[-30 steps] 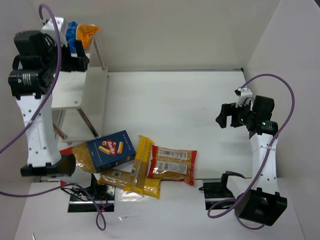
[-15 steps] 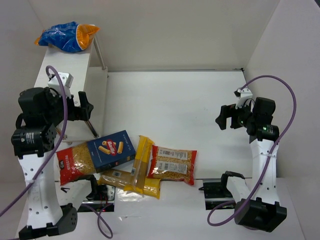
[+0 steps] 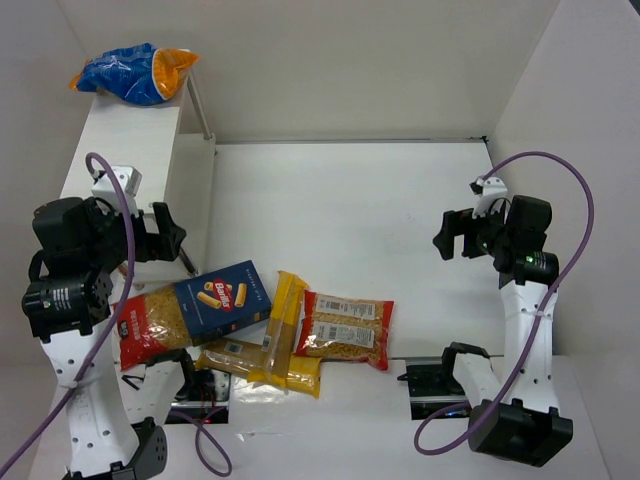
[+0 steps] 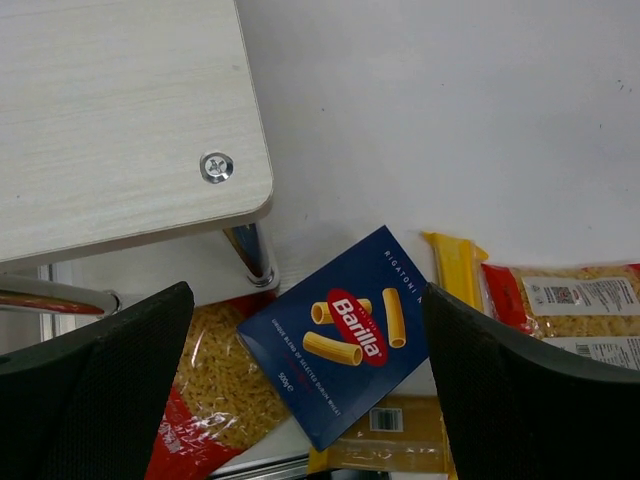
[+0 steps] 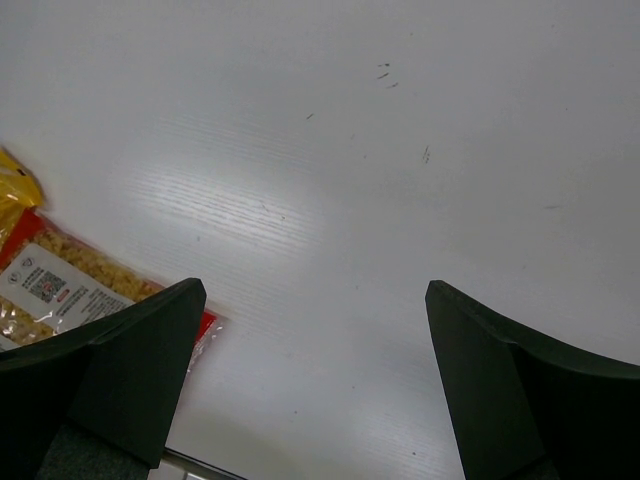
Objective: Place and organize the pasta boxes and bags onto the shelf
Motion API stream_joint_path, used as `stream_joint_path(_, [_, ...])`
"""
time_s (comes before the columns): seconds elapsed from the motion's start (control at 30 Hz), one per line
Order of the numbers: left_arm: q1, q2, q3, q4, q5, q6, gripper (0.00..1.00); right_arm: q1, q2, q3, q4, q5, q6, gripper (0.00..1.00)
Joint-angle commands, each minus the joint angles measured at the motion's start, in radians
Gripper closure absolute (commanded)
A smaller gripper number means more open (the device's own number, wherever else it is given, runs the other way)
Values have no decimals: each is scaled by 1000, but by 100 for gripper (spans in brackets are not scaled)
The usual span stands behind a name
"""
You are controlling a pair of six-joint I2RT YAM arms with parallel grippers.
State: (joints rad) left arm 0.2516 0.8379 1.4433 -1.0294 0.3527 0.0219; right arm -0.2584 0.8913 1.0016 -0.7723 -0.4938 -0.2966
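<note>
1 bag (image 3: pixel 135 72) on shelf (image 3: pixel 125 150) top. Next: pasta box (image 3: pixel 222 298) by shelf foot; L gripper (image 3: pixel 172 235) over it, spread, empty, needs drop & close. R gripper (image 3: pixel 445 232) spread, idle.

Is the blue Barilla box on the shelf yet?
No, the blue Barilla box lies on the table beside the shelf, partly over a bag of yellow pasta.

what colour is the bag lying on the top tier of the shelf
The bag is blue with an orange end, clearest in the top external view.
</note>
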Motion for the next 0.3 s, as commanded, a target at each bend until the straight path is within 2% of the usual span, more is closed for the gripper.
stream_joint_path(0.0, [15, -25, -4, -8, 31, 3, 0, 7, -26, 42, 5, 17, 13, 0])
stream_joint_path(0.27, [34, -54, -32, -26, 52, 3, 0, 7, -26, 32, 15, 26, 22, 0])
